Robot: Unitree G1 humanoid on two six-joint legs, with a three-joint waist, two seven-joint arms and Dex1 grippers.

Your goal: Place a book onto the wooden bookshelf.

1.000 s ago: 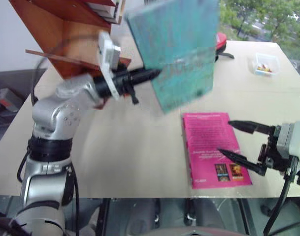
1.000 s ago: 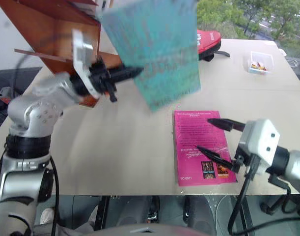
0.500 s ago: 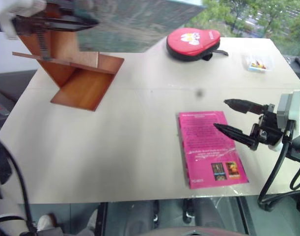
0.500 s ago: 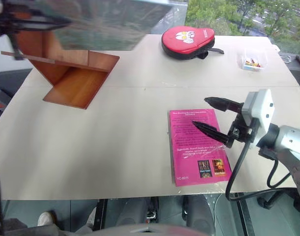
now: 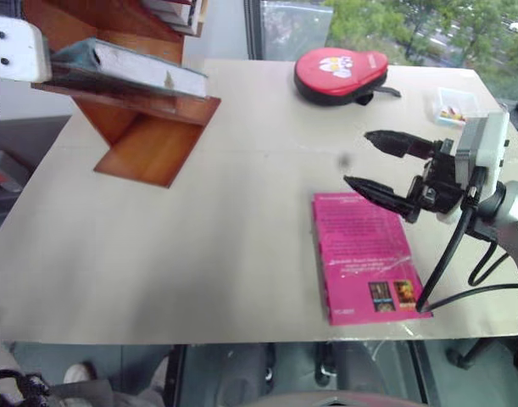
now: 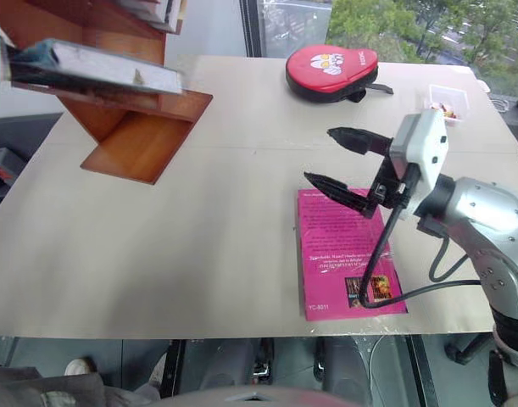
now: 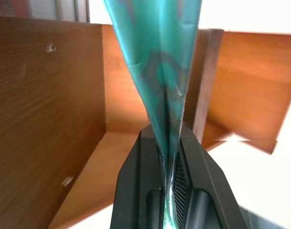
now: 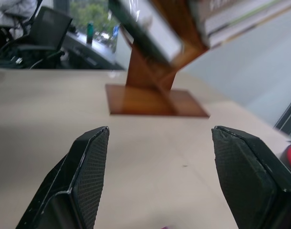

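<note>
We are clamping the book point(image 7: 157, 71) edge in our left gripper point(image 7: 170, 157) over the wooden bookshelf point(image 5: 153, 144); our right gripper point(image 5: 386, 165) is hanging wide above open table point(image 5: 199, 246).

book point(image 5: 131, 69): swung from upright over the table to lying flat against the bookshelf point(image 5: 153, 144) board
left gripper point(image 7: 168, 157): carried left with it
right gripper point(image 5: 386, 166): lifted above the pink book point(image 5: 364, 254)

The right gripper point(image 8: 159, 176) has its jaws set wide apart over the pale surface point(image 8: 50, 114). Beyond them the wooden bookshelf point(image 8: 150, 86) stands on its flat base, its boards slanted. The book point(image 8: 145, 28) lies tilted on a board, white page edges showing. Black office chairs point(image 8: 45, 33) stand far behind
</note>
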